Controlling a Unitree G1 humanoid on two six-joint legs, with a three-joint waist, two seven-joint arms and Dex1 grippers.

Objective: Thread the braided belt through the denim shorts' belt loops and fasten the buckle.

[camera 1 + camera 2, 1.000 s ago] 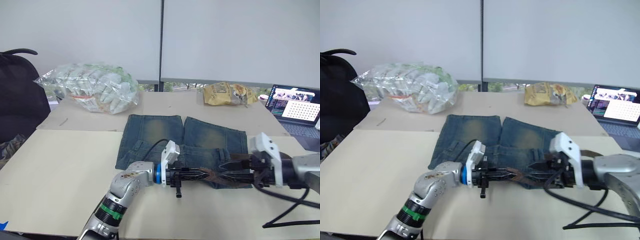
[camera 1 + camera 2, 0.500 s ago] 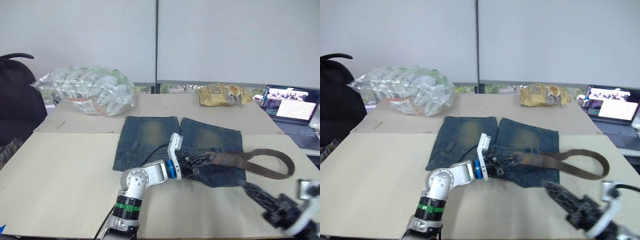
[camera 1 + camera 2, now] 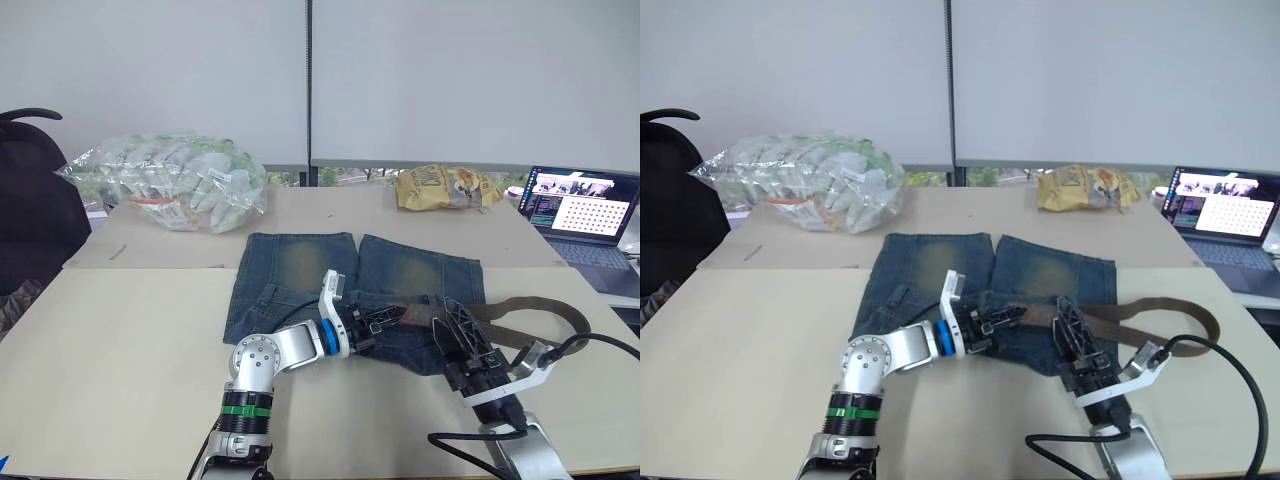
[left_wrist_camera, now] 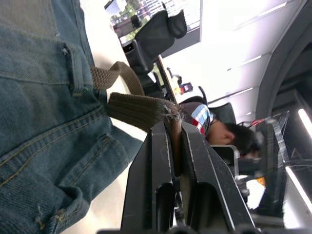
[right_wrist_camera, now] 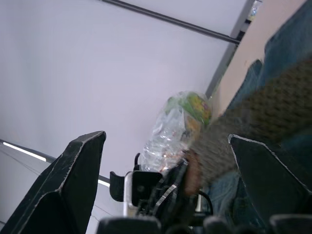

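The denim shorts (image 3: 340, 280) lie flat on the table, waistband toward me. The braided belt (image 3: 545, 310) runs from the waistband's middle out to the right in a long loop. My left gripper (image 3: 388, 318) is shut on the belt's frayed tip (image 4: 146, 111), just above the waistband. A belt loop (image 4: 73, 68) stands beside the strap where it comes out of the denim. My right gripper (image 3: 455, 322) is open and tilted up over the strap, right of the left gripper, with the belt (image 5: 258, 112) between its spread fingers (image 5: 73, 185). The buckle is hidden.
A clear plastic bag (image 3: 170, 185) lies at the back left and a yellow snack bag (image 3: 445, 187) at the back right. A laptop (image 3: 580, 205) stands at the right edge. A black chair (image 3: 30, 200) is at the left. A black cable (image 3: 590, 345) trails off my right arm.
My right gripper has opened wider over the strap beside the left gripper. The left gripper keeps its hold on the belt tip.
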